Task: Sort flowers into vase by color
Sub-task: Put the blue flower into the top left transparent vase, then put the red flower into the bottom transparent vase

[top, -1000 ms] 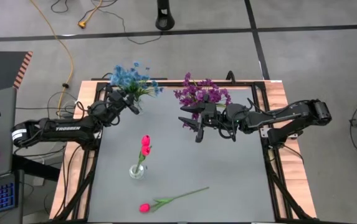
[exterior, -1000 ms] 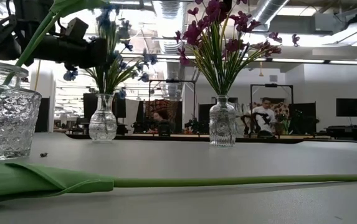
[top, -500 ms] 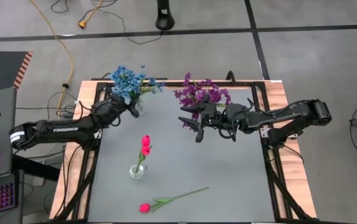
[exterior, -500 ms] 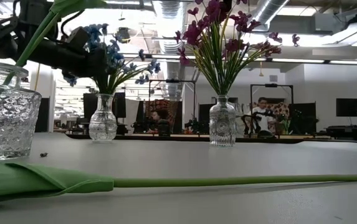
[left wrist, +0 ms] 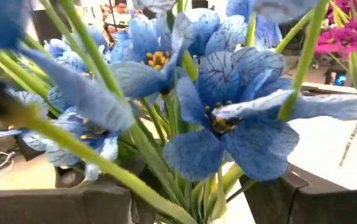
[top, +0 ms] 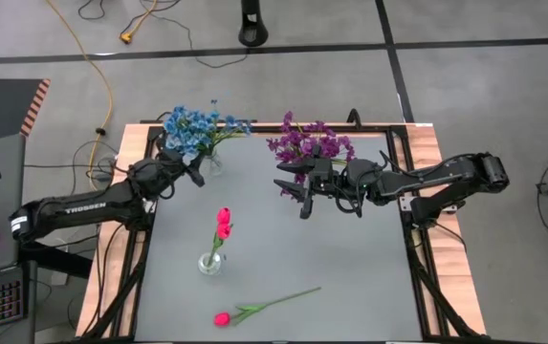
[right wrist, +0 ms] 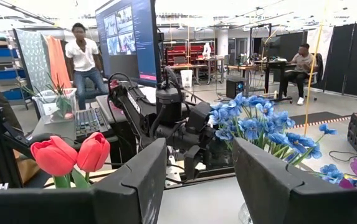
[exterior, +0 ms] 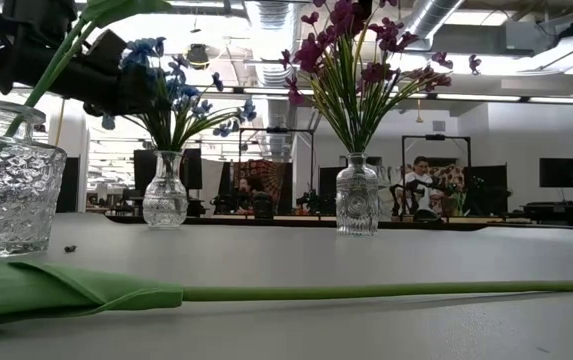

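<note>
A: Left gripper (top: pixel 189 168)?
B: Fingers spread, beside the blue flowers (top: pixel 195 127) in their vase at 11 o'clock.
A: Right gripper (top: pixel 293 189)?
B: Spread, empty, near the purple flowers (top: pixel 310 143).

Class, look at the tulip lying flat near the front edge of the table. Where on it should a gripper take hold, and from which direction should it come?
Grip the loose tulip at mid-stalk, from straight above. The thin green stalk lies flat on the table, running diagonally with bare surface on both sides, so fingers set across it can likely close cleanly. The pink-red bud at its end looks soft and bulkier, so avoid it.
</note>
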You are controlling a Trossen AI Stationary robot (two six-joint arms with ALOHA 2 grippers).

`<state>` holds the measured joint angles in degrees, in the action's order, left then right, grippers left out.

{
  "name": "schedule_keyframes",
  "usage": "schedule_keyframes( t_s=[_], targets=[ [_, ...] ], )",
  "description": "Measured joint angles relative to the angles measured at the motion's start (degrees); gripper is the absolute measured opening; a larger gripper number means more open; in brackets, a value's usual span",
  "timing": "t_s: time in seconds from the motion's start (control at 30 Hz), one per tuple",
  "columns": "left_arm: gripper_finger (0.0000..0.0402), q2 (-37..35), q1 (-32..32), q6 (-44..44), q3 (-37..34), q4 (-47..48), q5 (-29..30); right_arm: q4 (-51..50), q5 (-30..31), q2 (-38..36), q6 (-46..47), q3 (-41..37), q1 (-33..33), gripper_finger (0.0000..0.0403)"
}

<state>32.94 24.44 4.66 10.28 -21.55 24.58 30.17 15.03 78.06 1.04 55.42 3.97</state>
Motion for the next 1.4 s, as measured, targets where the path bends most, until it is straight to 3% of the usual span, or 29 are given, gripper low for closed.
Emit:
schedule_keyframes(
  t_s=[0.8,1.13,1.4],
  targets=[
    [0.0184,-15.20,-0.91,-2.64,0.77,24.83,-0.97,0.05,0.00,-0.07,-0.04,0.00,0.00,0.0210],
    [0.0184,-16.49,-0.91,-7.98,7.95,42.60,-15.75,0.04,-0.29,-0.09,-0.33,0.00,1.45,0.0210],
    [0.0184,-16.51,-0.91,-11.07,10.12,46.66,-27.53,0.07,-0.26,-0.13,-4.52,0.00,4.09,0.0210]
  ],
)
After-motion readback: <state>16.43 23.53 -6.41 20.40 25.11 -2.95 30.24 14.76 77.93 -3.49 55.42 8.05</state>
